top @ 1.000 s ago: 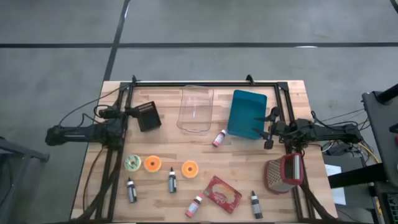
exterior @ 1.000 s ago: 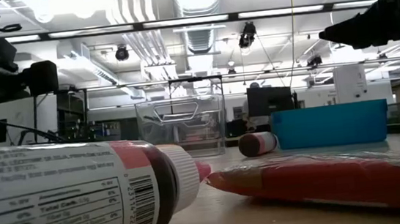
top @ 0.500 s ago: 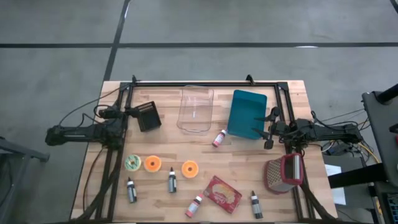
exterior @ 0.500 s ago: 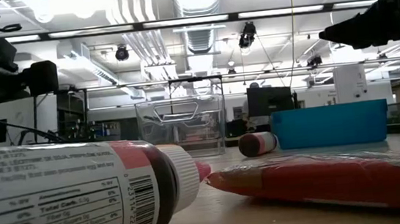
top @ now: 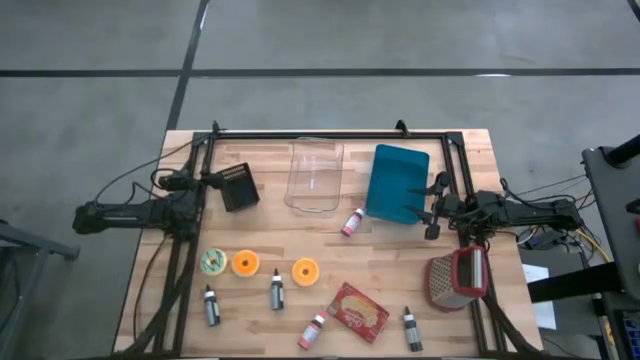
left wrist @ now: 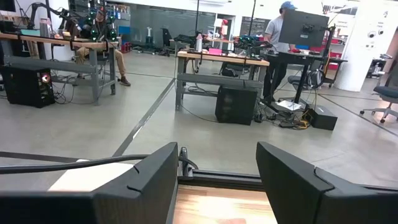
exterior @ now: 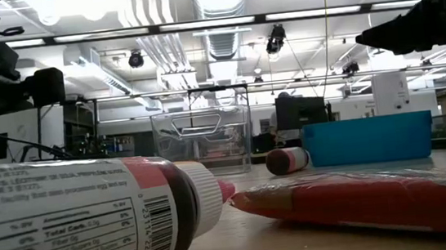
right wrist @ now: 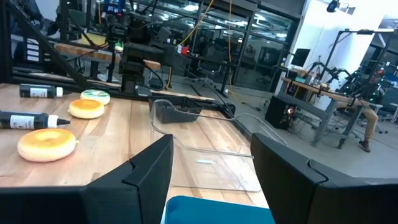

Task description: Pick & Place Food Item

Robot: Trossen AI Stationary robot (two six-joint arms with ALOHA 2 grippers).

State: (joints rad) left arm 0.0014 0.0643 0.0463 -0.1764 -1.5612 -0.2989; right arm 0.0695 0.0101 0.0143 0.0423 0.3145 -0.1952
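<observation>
On the wooden bench [top: 470, 150] the count runs like this in the high view. There are three round doughnut-like food items in a row at lower left of centre: a pale green one [top: 213, 262], an orange one [top: 245, 263] close beside it, and another orange one [top: 305, 271] a little apart to the right. Three dark-capped bottles [top: 211, 305] [top: 277, 290] [top: 410, 328] lie along the lower part of the frame. Two pink-capped bottles show, one [top: 314, 331] at lower centre and one [top: 351, 222] just below the gap between the two bins. One red packet [top: 357, 312] lies near the lower pink bottle. One clear plastic bin [top: 317, 178] sits upper centre, one teal bin [top: 398, 182] just to its right, and one red-framed grater [top: 458, 279] at lower right.

The left arm lies stretched along the left edge of the bench, its tool [top: 237, 186] in the upper left part of the bench, well apart from the doughnuts. In its wrist view the fingers [left wrist: 140, 186] stand spread with nothing between them.

The right arm reaches in from the right edge, its tool [top: 435, 210] just beside the teal bin's right wall. Its fingers [right wrist: 140, 177] are likewise parted and grasp nothing, with the teal rim low between them.
</observation>
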